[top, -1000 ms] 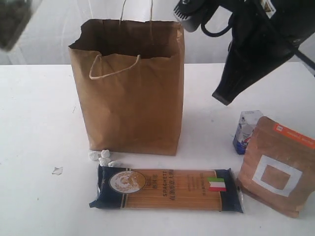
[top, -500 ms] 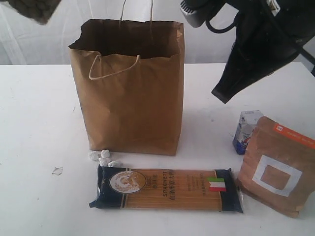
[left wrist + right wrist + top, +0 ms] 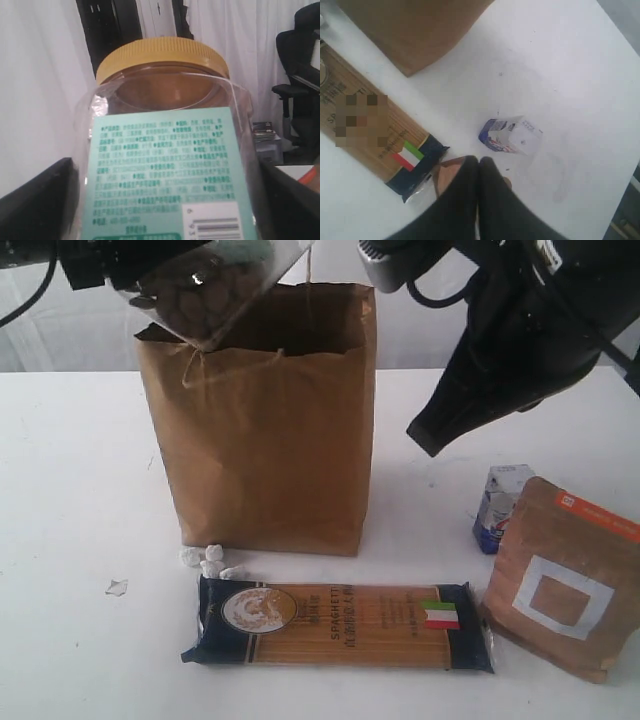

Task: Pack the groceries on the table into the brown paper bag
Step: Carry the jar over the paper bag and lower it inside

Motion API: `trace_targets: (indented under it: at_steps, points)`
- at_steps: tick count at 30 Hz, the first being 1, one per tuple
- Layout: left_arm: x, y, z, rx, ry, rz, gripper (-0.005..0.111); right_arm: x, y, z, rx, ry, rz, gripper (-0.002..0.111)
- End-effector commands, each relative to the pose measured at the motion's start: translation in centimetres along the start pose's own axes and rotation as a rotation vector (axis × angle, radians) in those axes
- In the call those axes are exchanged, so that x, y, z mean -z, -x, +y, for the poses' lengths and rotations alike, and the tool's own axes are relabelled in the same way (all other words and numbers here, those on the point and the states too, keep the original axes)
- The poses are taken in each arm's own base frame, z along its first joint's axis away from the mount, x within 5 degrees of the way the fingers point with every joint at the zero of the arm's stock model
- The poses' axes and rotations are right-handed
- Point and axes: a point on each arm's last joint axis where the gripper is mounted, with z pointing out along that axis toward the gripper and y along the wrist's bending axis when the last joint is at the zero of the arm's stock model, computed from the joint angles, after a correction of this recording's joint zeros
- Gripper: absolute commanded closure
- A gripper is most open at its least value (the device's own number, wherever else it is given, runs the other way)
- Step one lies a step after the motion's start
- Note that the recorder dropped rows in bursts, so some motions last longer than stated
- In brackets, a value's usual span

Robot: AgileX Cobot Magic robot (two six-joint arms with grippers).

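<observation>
Exterior view takes in the table (image 3: 80,490), a wide white top, with the brown paper bag (image 3: 270,460) standing upright and open-mouthed toward its back. To the right the orange-labelled brown pouch (image 3: 565,580) stands at the table's front edge, and the dark spaghetti packet (image 3: 340,625) lies flat in front of the bag. The left gripper (image 3: 165,200) has its jaws spread wide around the gold-lidded clear jar (image 3: 205,290), one dark finger on each side of the green label (brown contents show through the wall). It holds the jar tilted in the air at the bag's upper left rim. The right gripper (image 3: 430,435) hangs above the table to the right of the bag, fingers pressed together with nothing between them. The small blue-white carton (image 3: 500,505) stands just behind the pouch. A few white pebble-like bits (image 3: 210,560) lie at the bag's front left corner.
</observation>
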Motion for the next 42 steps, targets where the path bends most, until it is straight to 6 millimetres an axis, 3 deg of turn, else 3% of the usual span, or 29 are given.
trace_targets:
  at_steps: [1,5,14,18,28,36,39,42]
  points:
    - [-0.6,2.3,1.0,-0.094,0.026,-0.071,0.107,0.2,-0.2,0.2,-0.032,0.043,-0.001,0.108]
    - [-0.9,1.8,1.6,-0.092,-0.01,-0.089,0.107,0.2,-0.2,0.2,-0.036,0.047,-0.001,0.108]
    - [-1.2,-2.8,2.7,0.006,-0.074,-0.095,0.107,0.2,-0.2,0.3,-0.055,0.054,0.0,0.108]
    - [-1.4,-4.0,3.1,0.018,-0.087,-0.067,0.107,0.2,-0.2,0.3,-0.057,0.054,0.0,0.108]
    - [-1.3,-5.1,2.5,-0.017,-0.173,0.075,0.107,0.2,-0.2,0.4,-0.064,0.065,0.001,0.108]
    - [-1.3,-5.6,3.4,-0.025,-0.075,0.131,0.107,0.2,-0.2,0.4,-0.067,0.069,0.002,0.108]
    - [-1.4,-5.6,3.3,-0.01,-0.077,0.13,0.1,0.2,-0.2,0.4,-0.071,0.073,0.002,0.108]
    - [-1.4,-5.6,3.3,0.009,-0.081,0.13,0.081,0.2,-0.1,0.5,-0.071,0.074,-0.007,0.108]
